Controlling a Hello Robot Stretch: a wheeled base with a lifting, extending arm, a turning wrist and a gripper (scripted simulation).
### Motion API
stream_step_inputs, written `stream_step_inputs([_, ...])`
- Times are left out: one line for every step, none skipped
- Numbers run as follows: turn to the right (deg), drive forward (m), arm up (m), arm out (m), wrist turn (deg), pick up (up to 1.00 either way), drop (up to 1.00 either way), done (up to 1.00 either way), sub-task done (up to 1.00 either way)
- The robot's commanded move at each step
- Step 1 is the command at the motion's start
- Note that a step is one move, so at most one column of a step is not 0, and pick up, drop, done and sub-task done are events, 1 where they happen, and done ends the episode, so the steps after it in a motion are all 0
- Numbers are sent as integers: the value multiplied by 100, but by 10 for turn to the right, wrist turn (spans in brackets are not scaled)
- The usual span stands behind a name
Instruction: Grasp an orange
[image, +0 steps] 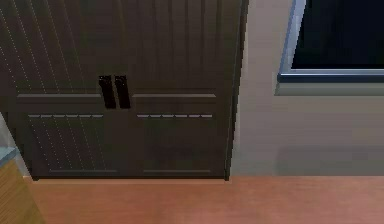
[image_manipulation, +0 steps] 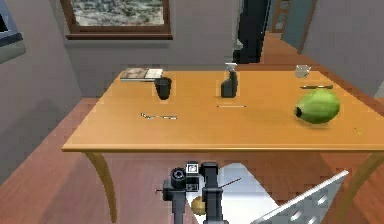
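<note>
Jaws: state unreadable; cannot tell whether the gripper (image_manipulation: 172, 190) holds anything. It sits low, in front of the wooden table's (image_manipulation: 200, 135) near edge, by a white chair (image_manipulation: 300, 205). A small orange-brown blob (image_manipulation: 198, 206) lies close beside it, contact unclear. On the table: black cup (image_manipulation: 162, 88), dark bottle (image_manipulation: 229, 82), green fruit (image_manipulation: 320, 105).

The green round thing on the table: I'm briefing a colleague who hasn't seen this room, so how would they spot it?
Find the wooden table in the arm side view. Toward its end at the view's right lies the green round thing. It is the only green, rounded item there; the dark cup and dark bottle stand farther left.
</note>
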Motion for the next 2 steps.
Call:
stream_step_inputs([0,0,0,0,450,0,0,0,0])
stream_step_inputs([0,0,0,0,450,0,0,0,0])
